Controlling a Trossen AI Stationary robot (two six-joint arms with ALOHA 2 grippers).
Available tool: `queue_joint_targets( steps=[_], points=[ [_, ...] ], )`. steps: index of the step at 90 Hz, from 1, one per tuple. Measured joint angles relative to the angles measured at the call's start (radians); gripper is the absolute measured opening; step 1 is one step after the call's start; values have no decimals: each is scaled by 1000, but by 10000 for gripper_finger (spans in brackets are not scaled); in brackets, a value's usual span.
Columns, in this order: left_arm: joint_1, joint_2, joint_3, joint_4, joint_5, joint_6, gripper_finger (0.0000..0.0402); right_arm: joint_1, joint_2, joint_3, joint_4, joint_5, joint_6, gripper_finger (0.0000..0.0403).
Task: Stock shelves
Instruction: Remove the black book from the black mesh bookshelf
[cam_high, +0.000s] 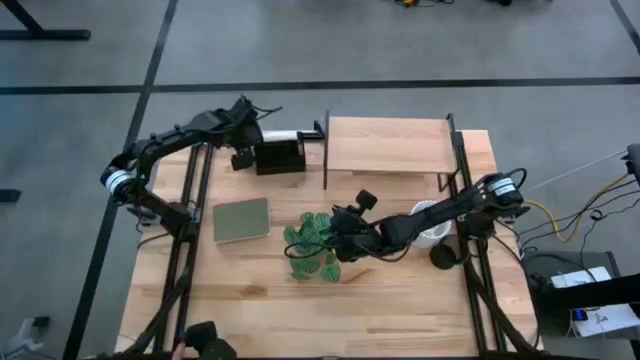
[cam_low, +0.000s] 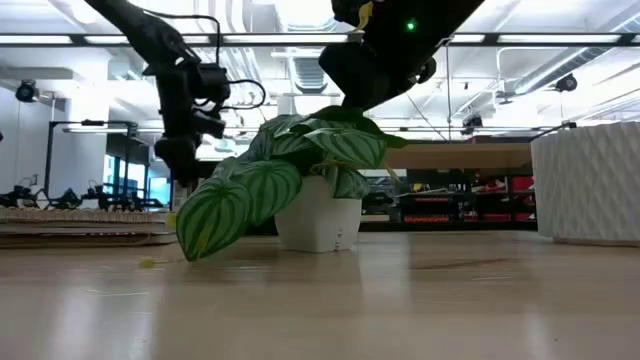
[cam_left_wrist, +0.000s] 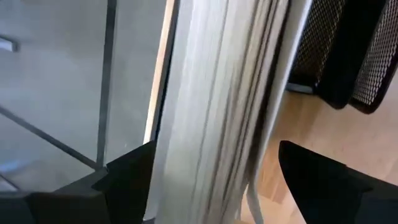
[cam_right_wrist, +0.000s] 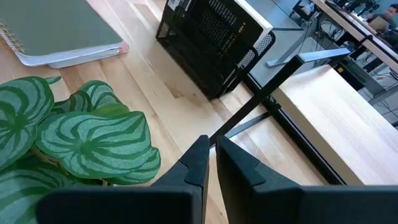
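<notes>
The shelves (cam_high: 388, 145), a pale board in a thin black frame, stand at the table's far right. A potted plant with striped green leaves (cam_high: 315, 243) stands in its white pot (cam_low: 318, 222) mid-table. My right gripper (cam_high: 347, 226) hangs shut just above the plant's right side (cam_right_wrist: 93, 143), with nothing between its fingers. At the far left, my left gripper (cam_high: 246, 140) is at a white book (cam_high: 284, 135) standing on edge against the far side of a black mesh rack (cam_high: 280, 158). My left gripper has the white book's block of pages (cam_left_wrist: 211, 124) between its two fingers, which lie across the book's thickness. One finger (cam_left_wrist: 127, 177) lies against one cover. The other finger (cam_left_wrist: 311, 174) is close to the other cover, and I cannot tell whether it touches.
A green spiral notebook (cam_high: 241, 220) lies flat left of the plant. A white ribbed pot (cam_low: 590, 180) and a dark round object (cam_high: 443, 255) stand at the right, under my right arm. Bare wood stretches along the near edge.
</notes>
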Motion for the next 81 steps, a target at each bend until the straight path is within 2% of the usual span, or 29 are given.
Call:
queue_joint_targets(
  steps=[20, 27, 40, 65, 81],
  points=[
    [0, -3, 1, 3, -4, -7, 307, 0, 0, 0, 0, 0, 0, 14],
    [0, -3, 1, -3, -5, -10, 293, 0, 0, 0, 0, 0, 0, 14],
    [-1, -3, 1, -1, -7, -27, 224, 0, 0, 0, 0, 0, 0, 14],
    [-2, -3, 0, 29, -6, -78, 34, 0, 0, 0, 1, 0, 0, 14],
    [-18, -9, 1, 25, -48, -89, 37, 0, 0, 0, 1, 0, 0, 14]
  ],
)
